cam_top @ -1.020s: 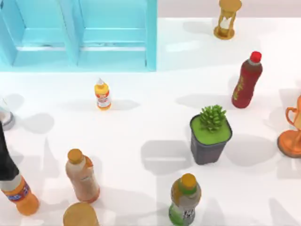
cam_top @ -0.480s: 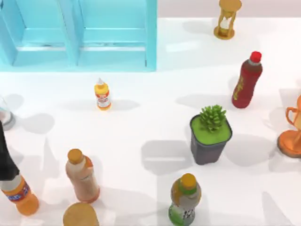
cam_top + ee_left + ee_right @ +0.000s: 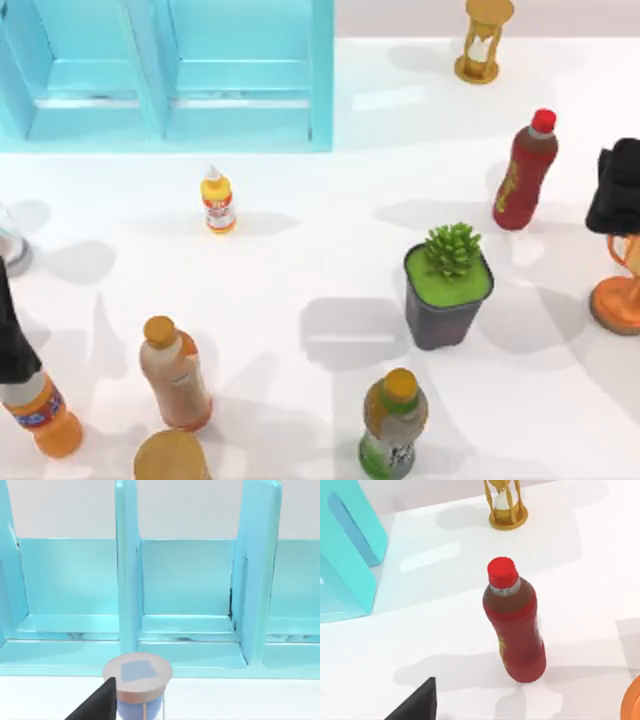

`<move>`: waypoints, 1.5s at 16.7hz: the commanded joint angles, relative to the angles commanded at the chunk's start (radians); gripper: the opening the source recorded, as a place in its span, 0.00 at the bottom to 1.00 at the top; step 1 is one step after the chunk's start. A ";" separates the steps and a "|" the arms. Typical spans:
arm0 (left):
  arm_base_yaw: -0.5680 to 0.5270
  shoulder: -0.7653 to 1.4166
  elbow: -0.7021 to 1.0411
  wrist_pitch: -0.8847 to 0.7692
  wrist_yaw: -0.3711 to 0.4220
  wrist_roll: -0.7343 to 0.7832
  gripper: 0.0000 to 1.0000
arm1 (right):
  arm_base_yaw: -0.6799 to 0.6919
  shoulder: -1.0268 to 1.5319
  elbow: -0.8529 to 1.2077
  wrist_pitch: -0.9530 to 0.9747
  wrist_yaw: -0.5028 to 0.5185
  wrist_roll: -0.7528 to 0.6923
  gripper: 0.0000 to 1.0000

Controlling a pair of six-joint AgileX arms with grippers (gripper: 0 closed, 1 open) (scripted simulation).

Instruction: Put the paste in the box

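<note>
The paste (image 3: 217, 201) stands upright on the white bench (image 3: 320, 290), left of the frame's centre in the top view, just below the front wall of the box (image 3: 320, 80) and apart from it. The box fills the upper left of the frame, its divider (image 3: 148, 70) splitting it into two compartments. The right arm's claw (image 3: 615, 190) shows as a dark mass at the right edge, above the orange trophy (image 3: 618, 295) and beside the red-capped bottle (image 3: 525, 170); whether it is released or clenched I cannot tell. The left arm (image 3: 12, 340) sits at the lower left edge, its claw state likewise unreadable. A potted succulent (image 3: 449, 285) stands right of centre, and an hourglass (image 3: 483, 40) stands at the upper right.
</note>
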 joint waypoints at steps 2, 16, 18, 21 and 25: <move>0.000 0.000 0.000 0.000 0.000 0.000 1.00 | 0.089 0.186 0.158 -0.045 0.056 0.072 1.00; 0.000 0.000 0.000 0.000 0.000 0.000 1.00 | 0.532 1.294 1.167 -0.288 0.358 0.401 1.00; 0.000 0.000 0.000 0.000 0.000 0.000 1.00 | 0.554 1.395 1.251 -0.314 0.386 0.414 1.00; 0.000 0.000 0.000 0.000 0.000 0.000 1.00 | 0.574 1.508 1.338 -0.344 0.420 0.424 1.00; 0.000 0.000 0.000 0.000 0.000 0.000 1.00 | 0.585 1.572 1.382 -0.362 0.440 0.427 1.00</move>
